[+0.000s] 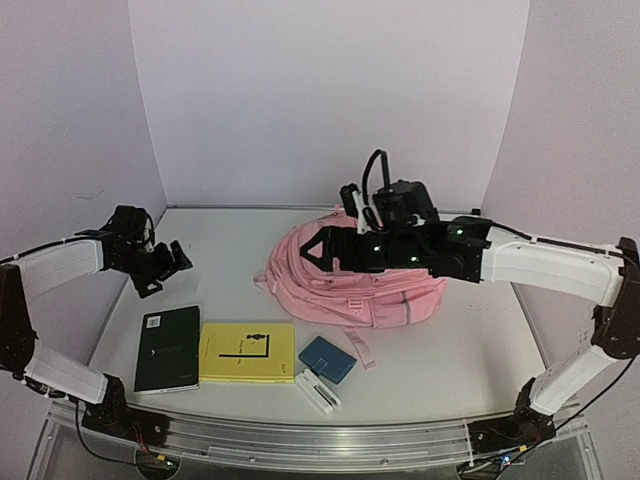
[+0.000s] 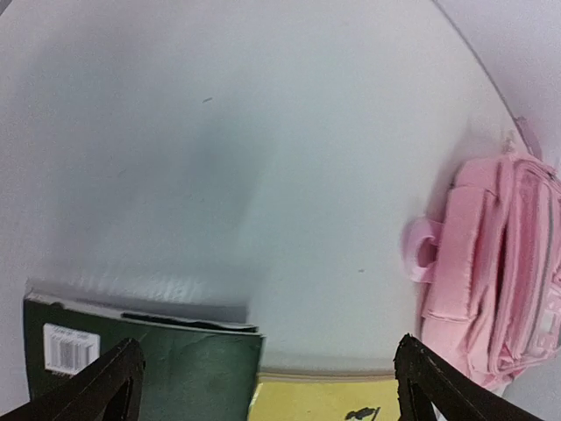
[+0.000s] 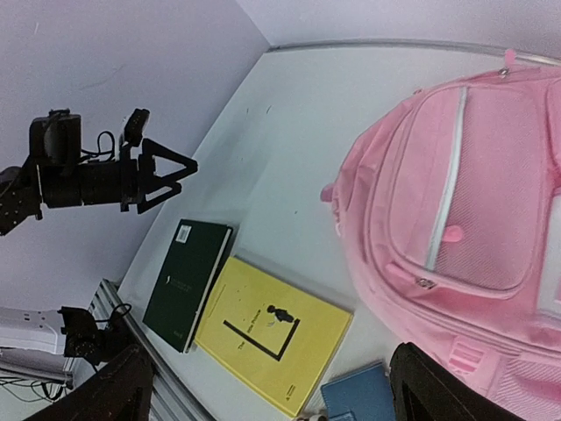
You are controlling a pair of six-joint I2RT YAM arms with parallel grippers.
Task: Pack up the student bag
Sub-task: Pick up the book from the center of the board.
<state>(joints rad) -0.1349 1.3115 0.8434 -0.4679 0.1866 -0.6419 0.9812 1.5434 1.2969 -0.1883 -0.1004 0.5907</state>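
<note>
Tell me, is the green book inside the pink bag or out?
Out. The green book lies flat on the table beside the yellow book, apart from the student bag.

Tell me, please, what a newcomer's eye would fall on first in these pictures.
The pink student bag dominates, lying right of centre on the white table, with the right pincer hanging open above it. Next comes the row along the near edge: a dark green book, a yellow book and a small blue case, while the left pincer hovers open over the table's left side.
</note>
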